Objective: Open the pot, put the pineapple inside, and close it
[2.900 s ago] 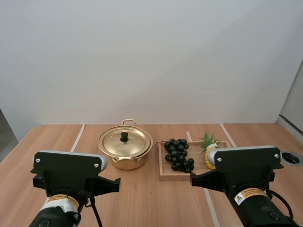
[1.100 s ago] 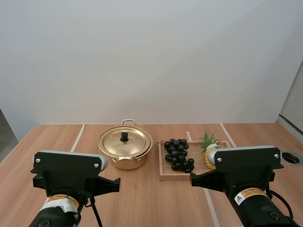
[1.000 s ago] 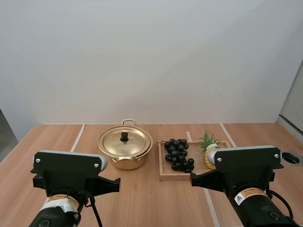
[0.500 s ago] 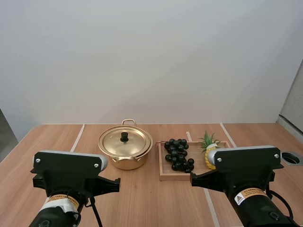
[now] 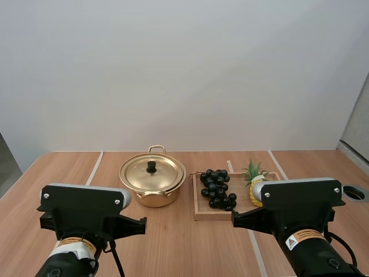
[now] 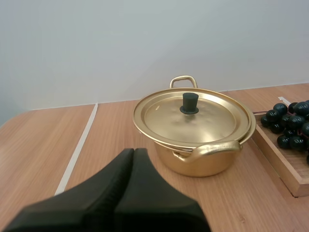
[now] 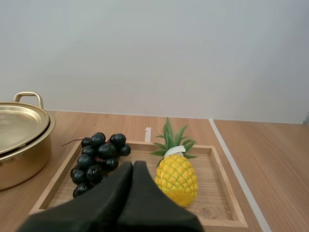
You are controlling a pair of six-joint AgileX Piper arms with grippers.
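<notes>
Table [image 5: 173, 242]: lidded pot [image 5: 153, 182]; tray [image 5: 210, 216] w/ grapes [image 5: 217, 188], pineapple [image 7: 175, 179].

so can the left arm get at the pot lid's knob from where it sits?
Probably yes. The left gripper, shut, points toward the pot across the table; nothing stands between it and the lid's knob. It would need to open first.

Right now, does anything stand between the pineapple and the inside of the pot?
Yes. The lid sits closed on the pot, and the grapes lie on the tray between the pineapple and the pot.
</notes>
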